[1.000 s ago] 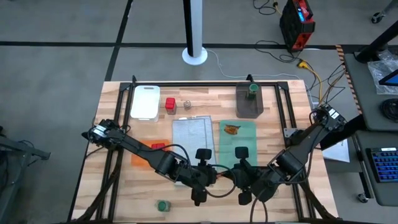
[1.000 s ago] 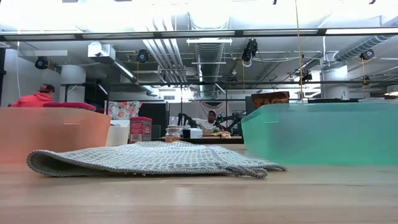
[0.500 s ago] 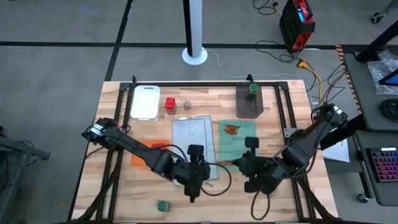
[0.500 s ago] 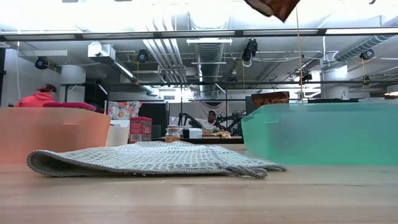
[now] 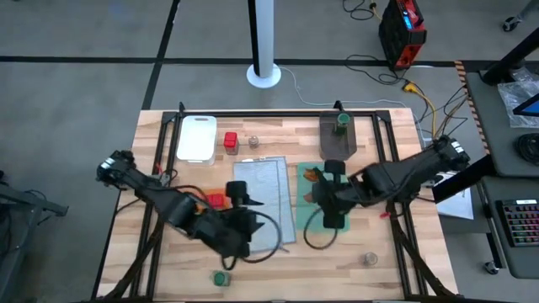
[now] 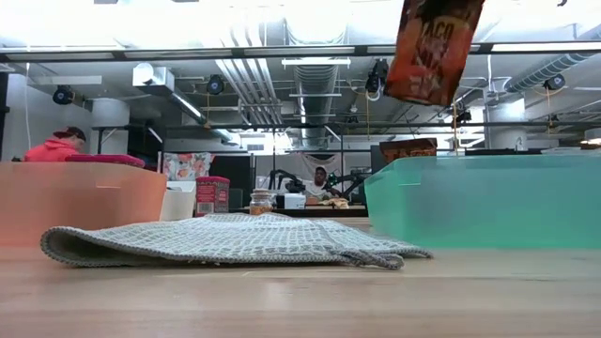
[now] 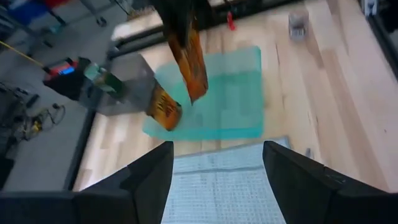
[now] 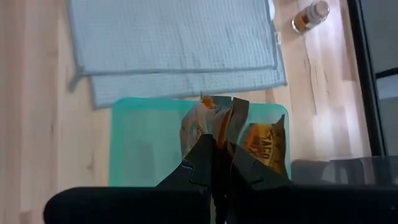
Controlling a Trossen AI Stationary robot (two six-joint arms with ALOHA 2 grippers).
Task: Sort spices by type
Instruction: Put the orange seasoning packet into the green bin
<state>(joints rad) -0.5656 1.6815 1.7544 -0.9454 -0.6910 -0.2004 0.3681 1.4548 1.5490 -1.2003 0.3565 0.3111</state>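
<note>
Above the open green bin [image 5: 322, 187]: crowded. Right gripper [image 8: 216, 163] over it, clamped on a shiny orange-brown packet [image 8: 214, 127] dangling above the bin; a second orange-brown packet [image 5: 313, 175] flat in the bin's far part. Beyond the green bin, a dark grey bin [image 5: 338, 139] with a green-topped jar [image 5: 342, 119] inside, blocking that edge. Beside the green bin, a flat grey cloth [image 5: 263, 194], low and passable, its near part under the left gripper [image 5: 238, 220], fingers parted. Bare wood nearer than the green bin, broken only by a clear greyish shaker [image 5: 369, 258] and, further left, another green-topped jar [image 5: 220, 277].
</note>
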